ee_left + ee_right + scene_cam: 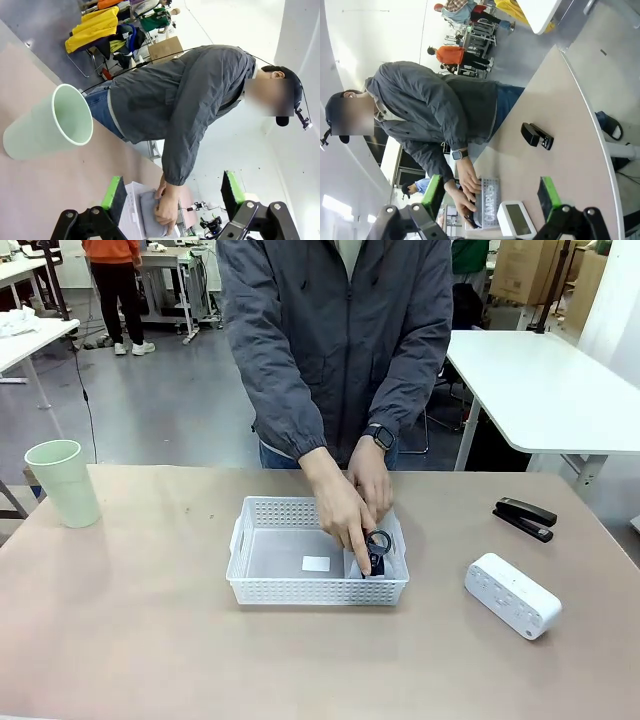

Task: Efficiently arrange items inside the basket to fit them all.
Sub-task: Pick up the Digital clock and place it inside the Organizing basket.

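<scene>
Table, one basket (318, 565), white, perforated sides, at the middle.

Person at the far side, leaning in, both hands inside the basket's right end. Pointing hand (343, 508) has its forefinger pressed down on a black ring and strap. Second hand (372, 478) is just behind it, a watch (380, 436) on its wrist.

Items, counted:
- One grey pouch (390, 558), inside the basket at its right end, under the two hands.
- One pale green cup (65, 483), upright, far left of the table, well apart from the basket. Not in the basket.
- One white box (512, 595), lying flat at the near right, outside the basket.
- One small black block (525, 518), farther back on the right, beyond the white box and apart from it. Outside the basket.
- One small white label (316, 563) on the basket floor, left of the pouch; the rest of the floor is bare.

Tally: one of four items in, three out.

Left gripper (172, 195): green pads spread wide, nothing between them, above the table looking toward the cup (47, 127) and the person's hands.

Right gripper (491, 195): jaws fully apart, carrying nothing; the white box (517, 219) and black block (536, 135) lie beyond it.
</scene>
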Available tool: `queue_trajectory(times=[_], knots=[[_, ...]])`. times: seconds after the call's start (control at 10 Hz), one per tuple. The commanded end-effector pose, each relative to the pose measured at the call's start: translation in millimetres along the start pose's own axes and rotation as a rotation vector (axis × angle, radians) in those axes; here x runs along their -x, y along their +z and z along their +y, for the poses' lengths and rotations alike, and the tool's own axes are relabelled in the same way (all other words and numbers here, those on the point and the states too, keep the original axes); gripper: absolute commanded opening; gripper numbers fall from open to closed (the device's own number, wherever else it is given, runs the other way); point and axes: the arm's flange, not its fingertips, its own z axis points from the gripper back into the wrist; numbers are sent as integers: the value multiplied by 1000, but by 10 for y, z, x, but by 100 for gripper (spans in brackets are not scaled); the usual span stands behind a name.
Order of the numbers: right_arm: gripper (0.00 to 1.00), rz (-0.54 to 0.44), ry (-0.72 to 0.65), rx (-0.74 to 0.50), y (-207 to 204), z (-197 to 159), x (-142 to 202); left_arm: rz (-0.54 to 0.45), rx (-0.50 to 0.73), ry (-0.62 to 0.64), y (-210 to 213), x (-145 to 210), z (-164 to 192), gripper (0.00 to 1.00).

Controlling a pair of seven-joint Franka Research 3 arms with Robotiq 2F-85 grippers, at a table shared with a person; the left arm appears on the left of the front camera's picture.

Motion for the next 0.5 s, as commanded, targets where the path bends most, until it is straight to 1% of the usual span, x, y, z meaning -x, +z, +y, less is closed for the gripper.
queue_trajectory(times=[0.0, 0.4], knots=[[100, -11, -18, -16, 39, 47, -10, -9, 17, -9, 27, -5, 12, 100], [100, -11, -18, -16, 39, 47, -10, -9, 17, -9, 27, -5, 12, 100]])
